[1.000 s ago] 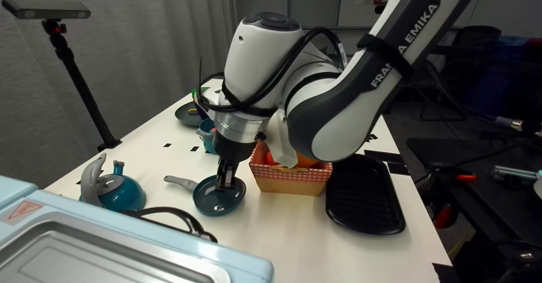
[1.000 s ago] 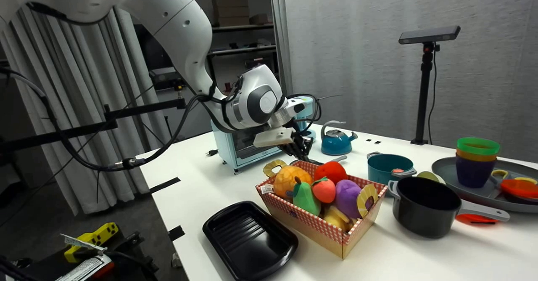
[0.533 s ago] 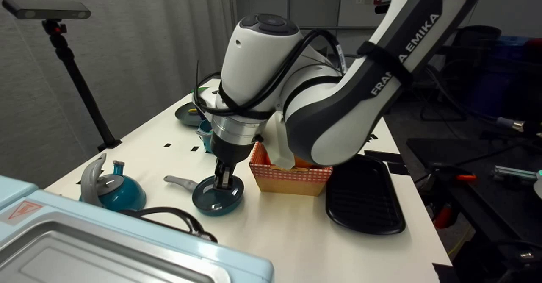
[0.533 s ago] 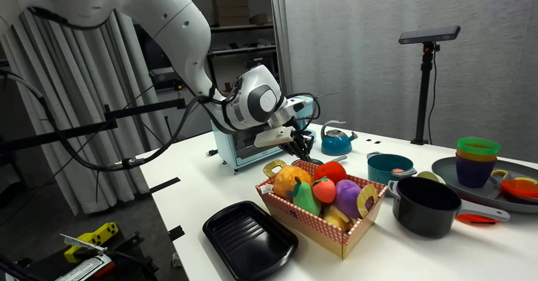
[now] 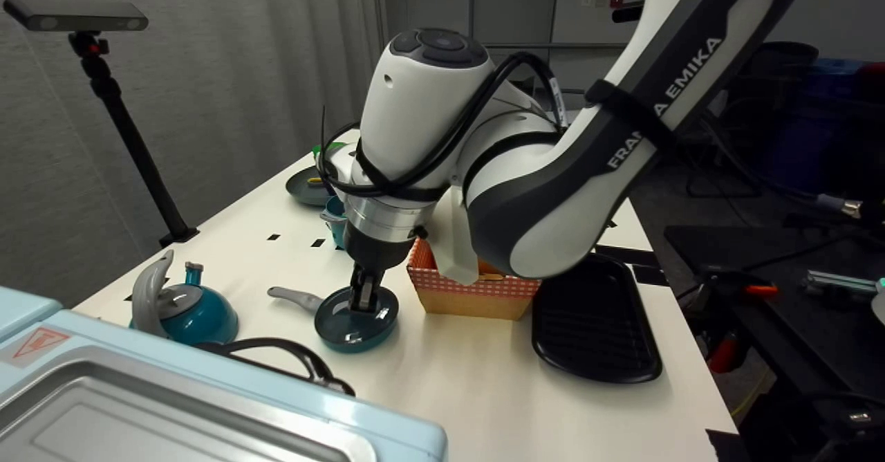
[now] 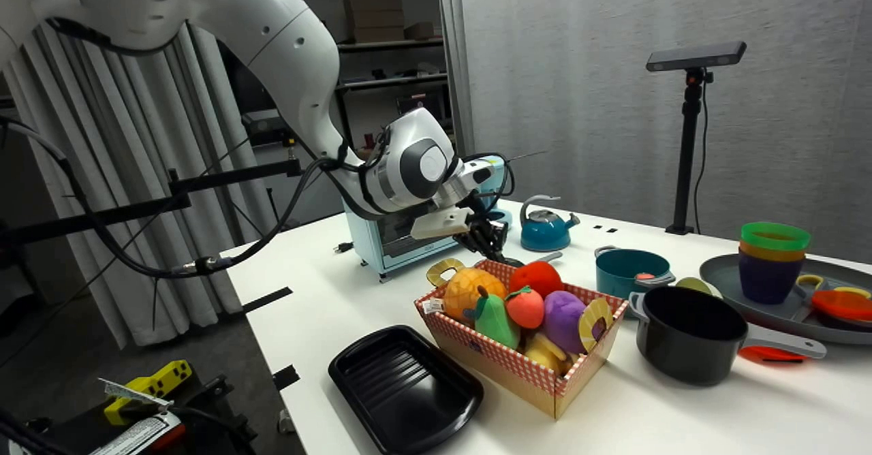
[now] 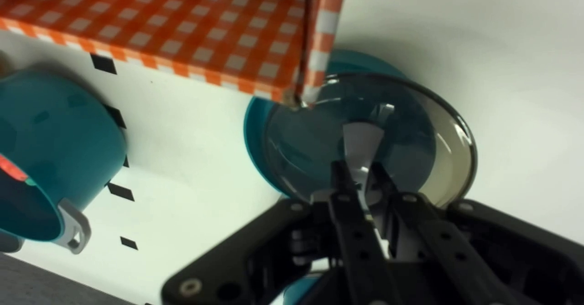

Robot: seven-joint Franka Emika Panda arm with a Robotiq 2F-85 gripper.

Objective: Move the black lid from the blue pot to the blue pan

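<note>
The black lid (image 7: 410, 127), see-through with a dark rim, lies over the blue pan (image 7: 256, 134) in the wrist view, somewhat off its centre. My gripper (image 7: 358, 169) is shut on the lid's grey knob, which shows between the fingers. In an exterior view the lid (image 5: 337, 318) sits at the rim of the pan (image 5: 355, 346), my gripper (image 5: 364, 303) above it; whether the lid rests flat I cannot tell. Away from the pan stands the blue pot (image 6: 608, 281), uncovered, with something reddish inside. The basket partly hides the pan in the wrist view.
A checked basket (image 6: 504, 366) of toy fruit stands close beside the pan. The black oblong tray (image 5: 594, 324) lies past it. A teal kettle (image 5: 204, 317) and a light blue oven (image 5: 387, 424) are near the pan's other side. A black pot (image 6: 688, 342) is beside the blue pot.
In an exterior view my arm has barely moved, the lid staying over the pan. The gripper has stayed shut, and other objects have not moved.
</note>
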